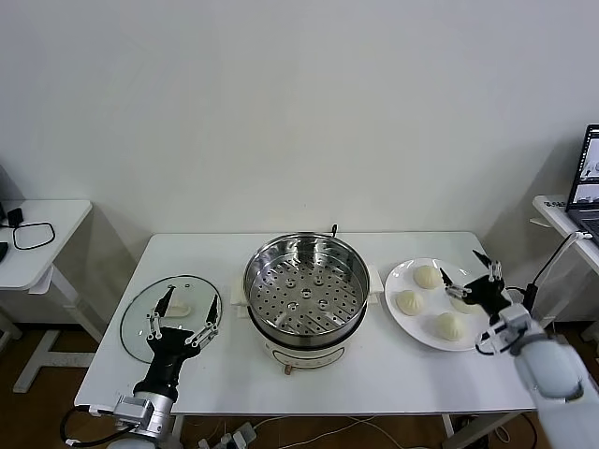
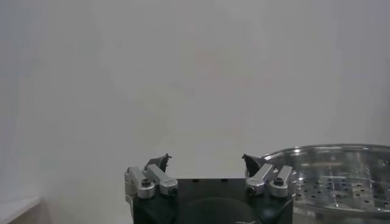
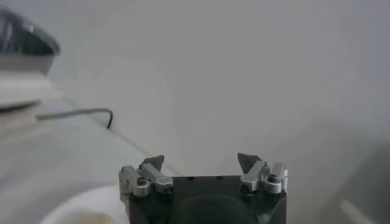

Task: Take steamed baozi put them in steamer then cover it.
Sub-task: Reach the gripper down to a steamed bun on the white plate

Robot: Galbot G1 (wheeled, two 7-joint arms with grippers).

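Jaws on both our grippers stand spread wide and hold nothing. Our left gripper [image 1: 184, 318] hangs over the near part of the lid [image 1: 171, 316], and our right gripper [image 1: 471, 276] hangs over the outer side of the plate [image 1: 404, 277], above one of the buns.

On the white worktop [image 1: 234, 374] we count one steamer [image 1: 306, 295], one lid, one plate and four buns [image 1: 428, 276]. The steamer is the biggest thing: it sits upright in the middle, mouth open upward, its holed tray bare, with one side handle facing the lid and one facing the plate. Bare worktop lies in front of it up to the near edge, and a strip of bare top separates it from the lid on our left and the plate on our right.

The glass lid lies flat near the left edge of the worktop; its white handle shows between our left fingers, and its long side runs left to right. The plate lies close to the right edge. All four buns rest on it, dome up, one partly hidden behind our right gripper.
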